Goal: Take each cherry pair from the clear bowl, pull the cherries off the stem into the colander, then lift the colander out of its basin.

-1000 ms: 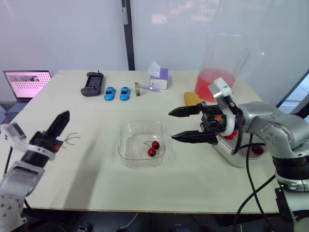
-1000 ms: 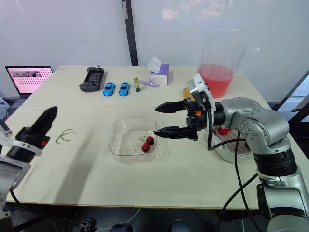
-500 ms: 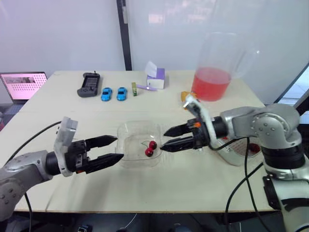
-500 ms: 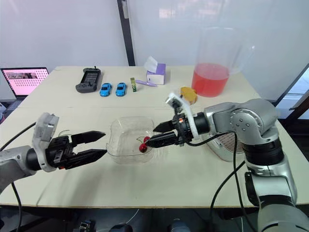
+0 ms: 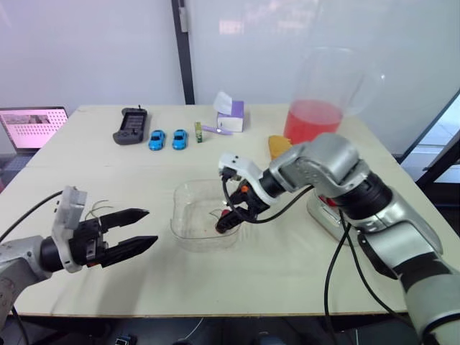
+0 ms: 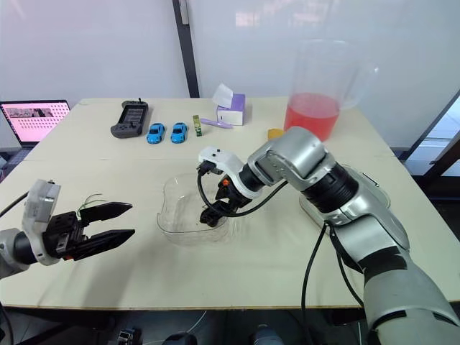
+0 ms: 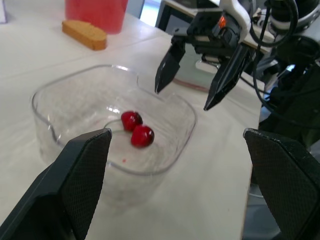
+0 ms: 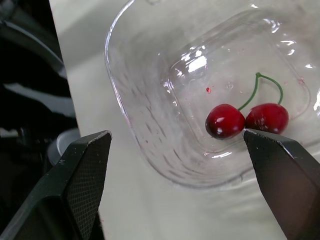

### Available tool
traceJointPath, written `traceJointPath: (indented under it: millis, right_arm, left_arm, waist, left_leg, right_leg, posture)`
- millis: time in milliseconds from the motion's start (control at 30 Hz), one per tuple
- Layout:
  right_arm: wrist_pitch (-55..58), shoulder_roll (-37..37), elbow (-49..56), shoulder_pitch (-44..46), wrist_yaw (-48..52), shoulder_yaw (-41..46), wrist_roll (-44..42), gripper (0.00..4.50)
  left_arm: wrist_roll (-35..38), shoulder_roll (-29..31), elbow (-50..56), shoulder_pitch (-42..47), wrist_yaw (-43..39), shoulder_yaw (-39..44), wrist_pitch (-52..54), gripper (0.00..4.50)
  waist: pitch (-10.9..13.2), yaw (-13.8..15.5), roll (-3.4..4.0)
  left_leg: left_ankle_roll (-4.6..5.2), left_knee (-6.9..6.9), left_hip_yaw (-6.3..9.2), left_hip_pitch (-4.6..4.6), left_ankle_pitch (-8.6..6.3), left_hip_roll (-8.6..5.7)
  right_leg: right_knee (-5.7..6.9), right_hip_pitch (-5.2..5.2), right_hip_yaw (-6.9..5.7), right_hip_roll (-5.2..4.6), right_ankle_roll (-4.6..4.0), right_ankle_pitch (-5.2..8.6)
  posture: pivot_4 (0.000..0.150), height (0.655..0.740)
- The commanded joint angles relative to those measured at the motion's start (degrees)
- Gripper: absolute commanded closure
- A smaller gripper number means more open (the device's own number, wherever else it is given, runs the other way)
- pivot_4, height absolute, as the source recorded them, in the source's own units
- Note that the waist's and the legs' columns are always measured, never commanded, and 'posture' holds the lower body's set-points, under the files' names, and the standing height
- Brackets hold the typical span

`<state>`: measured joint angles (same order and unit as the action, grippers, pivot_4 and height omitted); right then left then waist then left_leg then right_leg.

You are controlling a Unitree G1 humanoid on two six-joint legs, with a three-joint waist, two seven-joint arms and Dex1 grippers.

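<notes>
The cherry pair (image 8: 245,120) lies on the floor of the clear bowl (image 5: 181,219), which sits near the middle of the worktop (image 5: 287,277). The right tool (image 7: 182,98) hangs over the bowl's right side with its fingers pointing down and spread apart, gripping nothing. Its tips are at about rim height and apart from the fruit, which lies below them. The left tool (image 5: 149,227) hovers low over the worktop to the left of the bowl. It points at the bowl with its fingers parted and empty. A few loose green stems (image 6: 90,200) lie on the worktop just behind it. An edge of the basin (image 5: 325,218) shows behind the right arm.

The worktop is pale beige and stands before white frosted wall panels with a dark post. Along its far side are a laptop (image 5: 29,128), a handheld game controller (image 5: 131,126), two blue toy cars (image 5: 164,139), a purple tissue box (image 5: 231,113) and a big clear jug (image 5: 316,118) of red liquid, with a yellow sponge (image 7: 84,34) nearby.

The two cherries touch side by side, and the line through them is the pair's long axis. Their thin stems lie flat and curve together into one joint.
</notes>
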<state>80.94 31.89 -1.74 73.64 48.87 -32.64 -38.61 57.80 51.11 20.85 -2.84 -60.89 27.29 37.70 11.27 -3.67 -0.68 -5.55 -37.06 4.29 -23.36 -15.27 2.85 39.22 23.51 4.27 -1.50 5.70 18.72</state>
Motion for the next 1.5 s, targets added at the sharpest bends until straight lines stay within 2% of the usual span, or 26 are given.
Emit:
traceJointPath:
  millis: [33,267,500,1000,1500]
  right_arm:
    - [-6.8,-3.0,-7.4,4.8,2.2,-7.0,8.5,0.00]
    - [-17.8,-7.4,-14.9,9.1,10.1,-16.2,19.3,0.00]
    - [-27.9,-9.1,-19.1,9.5,18.0,-21.7,29.6,0.00]
    - [-29.0,-10.9,-18.5,10.4,29.3,-22.9,38.4,0.00]
    - [-30.2,-15.2,-24.6,6.4,28.3,-22.3,44.9,0.00]
  left_arm:
    - [0.3,-1.4,4.3,-2.0,0.2,3.8,-2.1,0.04]
    - [-0.4,-6.1,6.8,-1.2,3.0,1.8,-4.2,0.04]
    - [-1.0,-8.3,6.8,0.2,4.0,-0.2,-5.4,0.04]
    - [-1.6,-11.5,5.5,2.6,5.3,-3.7,-7.2,0.04]
    - [-1.3,-12.9,4.4,4.9,5.7,-5.3,-7.1,0.04]
  waist:
    - [0.0,-0.2,-0.01]
    - [0.0,-0.4,-0.01]
    - [0.0,-0.3,-0.01]
    - [0.0,-0.2,-0.01]
    - [0.0,-0.4,-0.02]
  left_leg:
    - [0.00,-0.01,0.09,-0.01,0.00,0.00]
    - [0.00,0.03,0.08,-0.01,0.00,0.01]
    - [-0.01,0.00,0.09,-0.01,0.00,-0.01]
    - [-0.02,-0.02,0.15,-0.01,0.01,-0.03]
    - [-0.03,-0.04,0.18,0.00,0.01,-0.02]
  right_leg:
    - [0.01,-0.03,-0.11,0.00,0.00,0.00]
    - [0.02,0.00,-0.09,0.00,0.00,0.00]
    - [0.05,-0.01,-0.11,-0.02,0.00,0.00]
    - [0.09,-0.03,-0.14,-0.04,0.00,0.00]
    - [0.12,-0.04,-0.16,-0.02,0.00,0.00]
  posture:
    - [0.150,0.7400]
    - [0.150,0.7400]
    - [0.150,0.7400]
    - [0.150,0.7400]
    - [0.150,0.7400]
